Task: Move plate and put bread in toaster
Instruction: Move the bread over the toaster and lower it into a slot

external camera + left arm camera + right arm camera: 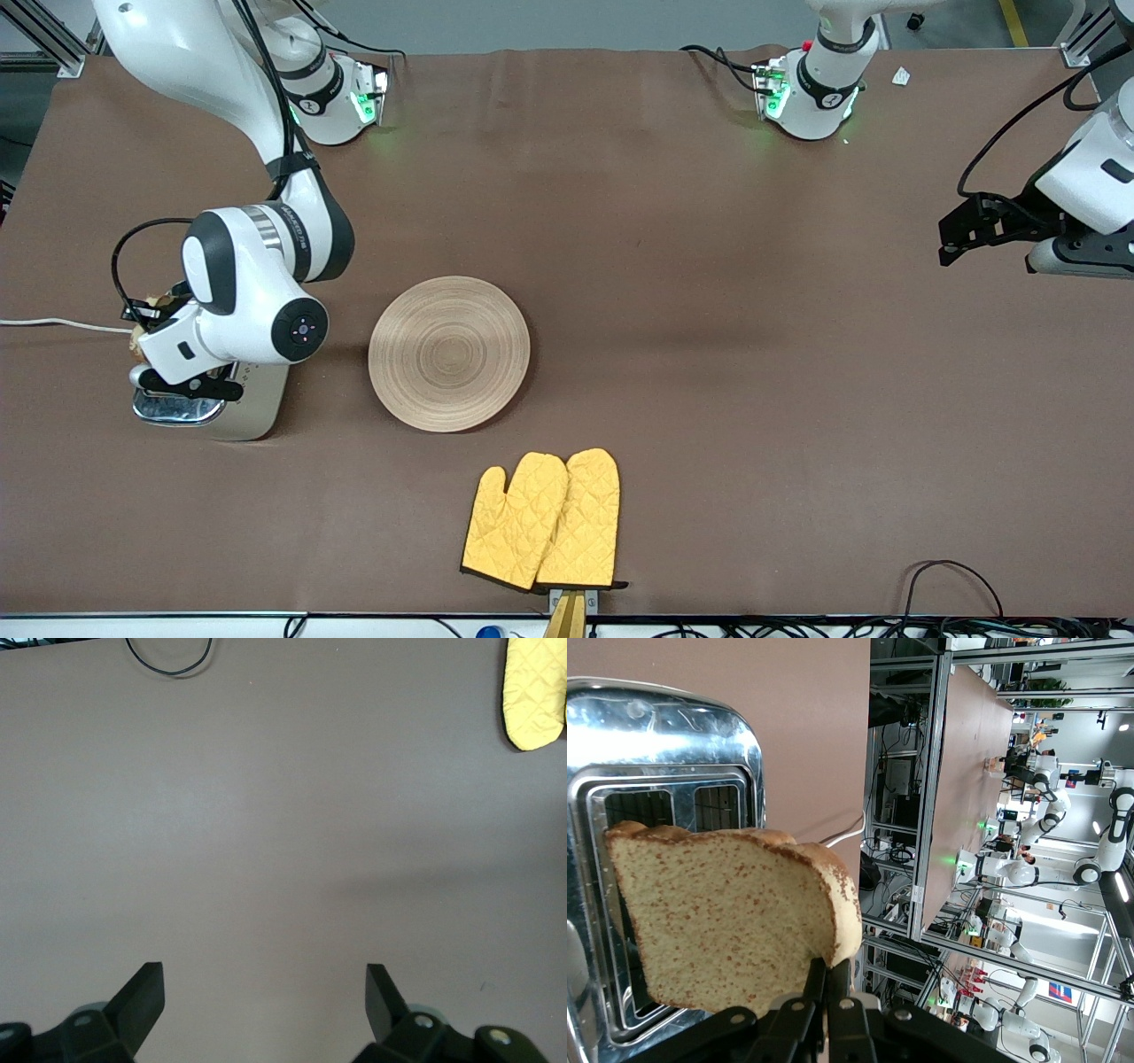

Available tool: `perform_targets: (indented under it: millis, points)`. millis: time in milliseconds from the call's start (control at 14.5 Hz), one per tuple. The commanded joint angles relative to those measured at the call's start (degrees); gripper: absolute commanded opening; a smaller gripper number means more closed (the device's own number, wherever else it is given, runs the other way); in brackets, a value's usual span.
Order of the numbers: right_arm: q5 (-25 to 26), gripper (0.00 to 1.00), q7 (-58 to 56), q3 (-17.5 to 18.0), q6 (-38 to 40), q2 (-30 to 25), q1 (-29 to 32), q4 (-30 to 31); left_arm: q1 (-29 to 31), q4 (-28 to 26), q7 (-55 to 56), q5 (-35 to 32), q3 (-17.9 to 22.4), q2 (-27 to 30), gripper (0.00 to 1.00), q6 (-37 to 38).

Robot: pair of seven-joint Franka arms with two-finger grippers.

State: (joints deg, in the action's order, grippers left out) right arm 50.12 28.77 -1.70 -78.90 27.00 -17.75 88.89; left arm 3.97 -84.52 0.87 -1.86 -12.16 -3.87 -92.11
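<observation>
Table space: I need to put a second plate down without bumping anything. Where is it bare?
Bare cloth runs from the plate and oven mitts toward the left arm's end, under the open left end effector. Crowded: the toaster, where the right end effector holds the bread.

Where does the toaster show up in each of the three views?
Front view: toaster at the right arm's end of the table, mostly hidden under the right gripper.
Left wrist view: not in it.
Right wrist view: toaster directly past the bread.
Shared landmark: the brown table.
</observation>
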Motion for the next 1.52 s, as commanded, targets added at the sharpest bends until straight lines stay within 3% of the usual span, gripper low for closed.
perform_targets:
  millis: [0, 760, 898, 1105, 1175, 1451]
  points:
    - [1.38, 0.02, 1.20, 0.56, -0.99, -0.37, 1.48, 1.11, 0.16, -1.35, 0.71, -1.04, -0.32, 1.41, 1.00, -0.44]
    - [0.59, 0.03, 5.86, 0.82, -4.86, 3.23, 1.93, 1.29, 0.16, -1.35, 0.80, -1.04, -0.32, 1.49, 1.00, -0.44]
    - [0.33, 0.19, 5.86, 0.82, -5.12, 4.54, 2.10, 0.42, 0.16, -1.35, 0.80, -1.04, -0.32, 1.41, 1.00, -0.44]
    - [0.07, 0.75, 5.33, 1.00, -4.86, 5.25, 2.02, -1.26, 0.07, -1.35, 0.80, -1.04, -0.32, 1.41, 1.00, -0.44]
    - [-1.33, 0.88, 4.98, 1.08, -4.42, 5.08, 1.84, -2.22, 0.07, -1.35, 0.80, -1.04, -0.32, 1.41, 1.00, -0.44]
    - [-9.94, 1.00, 1.04, 1.08, 2.85, 4.12, -0.97, -10.90, -0.01, -1.26, 0.80, -1.21, -0.40, 1.32, 1.00, -0.53]
